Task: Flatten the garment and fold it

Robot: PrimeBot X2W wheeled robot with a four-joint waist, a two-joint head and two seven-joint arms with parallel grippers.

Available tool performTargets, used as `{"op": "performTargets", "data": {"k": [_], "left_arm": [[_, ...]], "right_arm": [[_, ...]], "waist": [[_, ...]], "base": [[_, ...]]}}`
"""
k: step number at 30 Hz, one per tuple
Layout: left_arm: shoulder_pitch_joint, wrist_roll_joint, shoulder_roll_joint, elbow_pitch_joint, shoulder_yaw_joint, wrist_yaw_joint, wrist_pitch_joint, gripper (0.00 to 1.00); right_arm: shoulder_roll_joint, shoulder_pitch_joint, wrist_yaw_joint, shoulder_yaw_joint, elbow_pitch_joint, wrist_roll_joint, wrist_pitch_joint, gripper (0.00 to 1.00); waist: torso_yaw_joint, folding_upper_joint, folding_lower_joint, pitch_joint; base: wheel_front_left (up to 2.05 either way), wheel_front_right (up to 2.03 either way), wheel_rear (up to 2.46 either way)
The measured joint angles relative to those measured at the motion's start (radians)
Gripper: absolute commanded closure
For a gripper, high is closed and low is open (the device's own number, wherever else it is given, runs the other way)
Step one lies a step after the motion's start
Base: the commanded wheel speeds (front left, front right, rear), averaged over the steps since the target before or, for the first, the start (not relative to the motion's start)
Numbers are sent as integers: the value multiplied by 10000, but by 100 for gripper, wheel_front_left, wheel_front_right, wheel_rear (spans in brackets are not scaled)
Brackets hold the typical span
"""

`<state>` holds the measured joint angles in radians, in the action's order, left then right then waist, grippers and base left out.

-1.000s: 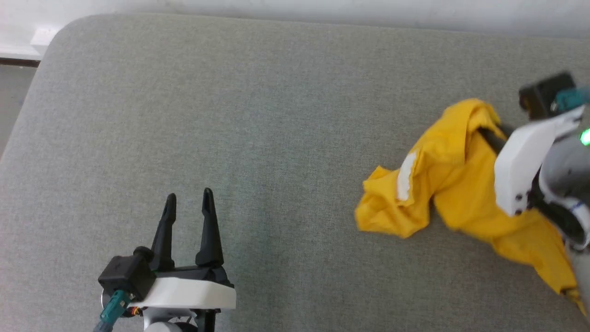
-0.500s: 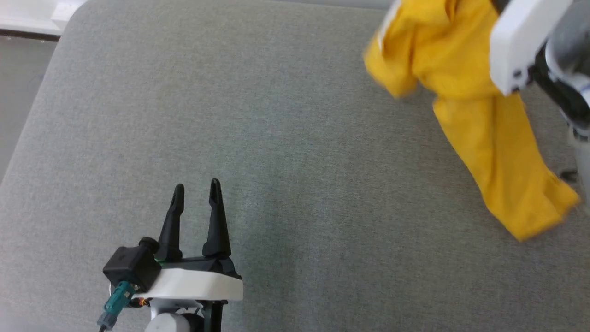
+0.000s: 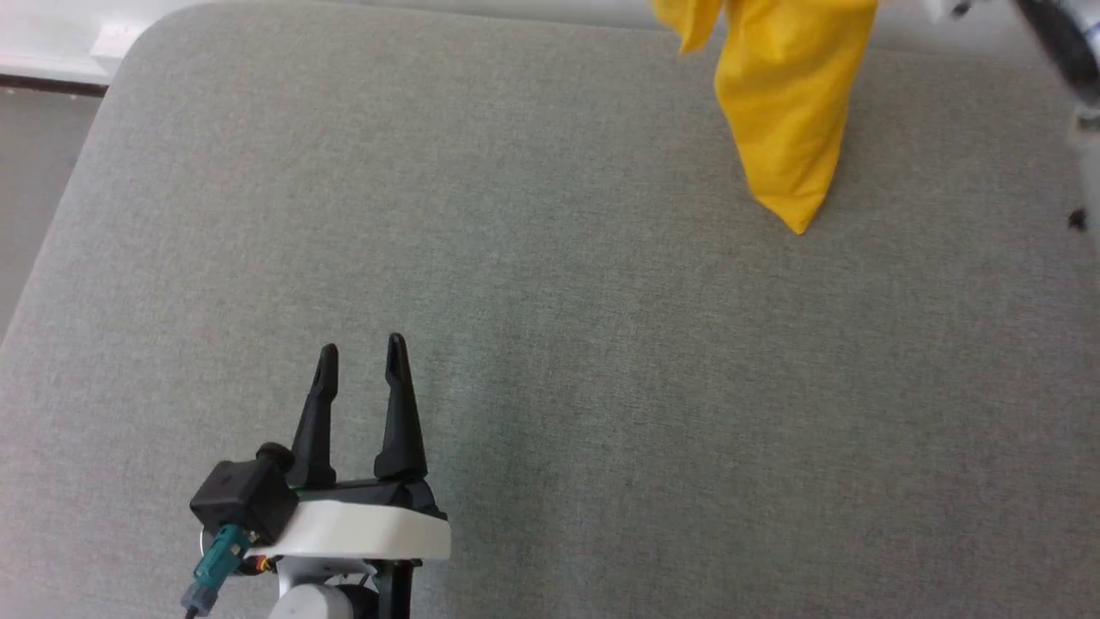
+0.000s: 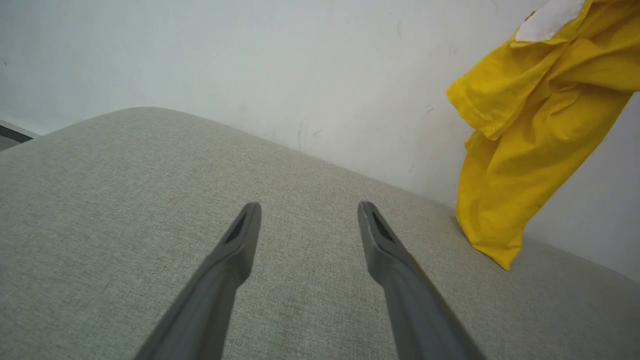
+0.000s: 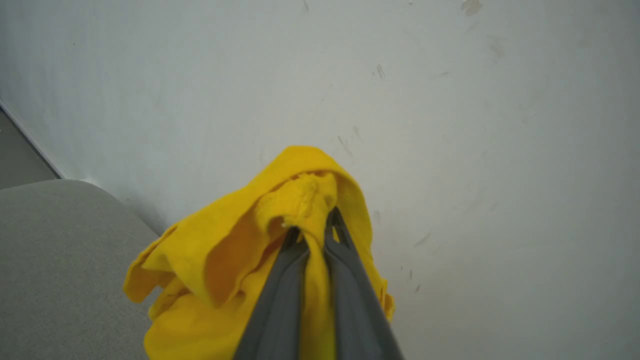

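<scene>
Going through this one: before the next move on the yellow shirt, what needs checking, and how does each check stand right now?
1. Right gripper shut on the garment: ok.
2. Left gripper open, nothing between its fingers: ok.
3. Garment lifted off the grey cushion: cannot tell; its lowest tip hangs right at the surface.
4. Garment flattened: not ok; it hangs bunched.
5. Second grasp spot in sight for the left gripper: ok; a sleeve hem faces it in the left wrist view.

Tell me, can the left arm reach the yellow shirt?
Probably, with a stretch: the open left gripper has bare cushion between it and the shirt, which dangles from the right gripper.
</scene>
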<state>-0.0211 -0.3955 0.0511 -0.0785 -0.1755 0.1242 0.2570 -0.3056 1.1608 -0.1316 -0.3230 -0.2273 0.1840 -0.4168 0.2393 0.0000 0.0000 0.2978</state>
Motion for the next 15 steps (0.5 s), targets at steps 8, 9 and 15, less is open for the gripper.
{"op": "performTargets", "data": {"k": [8,9,15], "left_arm": [[160,61,0,44,-21,-19,0,0],[185,77,0,42,-13,-19,0,0],[206,148,0,33,81,-92,0,0]], "right_arm": [[-754,-2783,0,-700,257,903,-203,100],[-905,-3249,0,-725,502,1064,-311,100],[-1244,-6479,0,-286,2623,2079,-1427,100]], "waist": [[-203,1,0,-177],[-219,1,0,-175],[-412,1,0,-134]], "base": [[0,0,0],[0,0,0],[0,0,0]]}}
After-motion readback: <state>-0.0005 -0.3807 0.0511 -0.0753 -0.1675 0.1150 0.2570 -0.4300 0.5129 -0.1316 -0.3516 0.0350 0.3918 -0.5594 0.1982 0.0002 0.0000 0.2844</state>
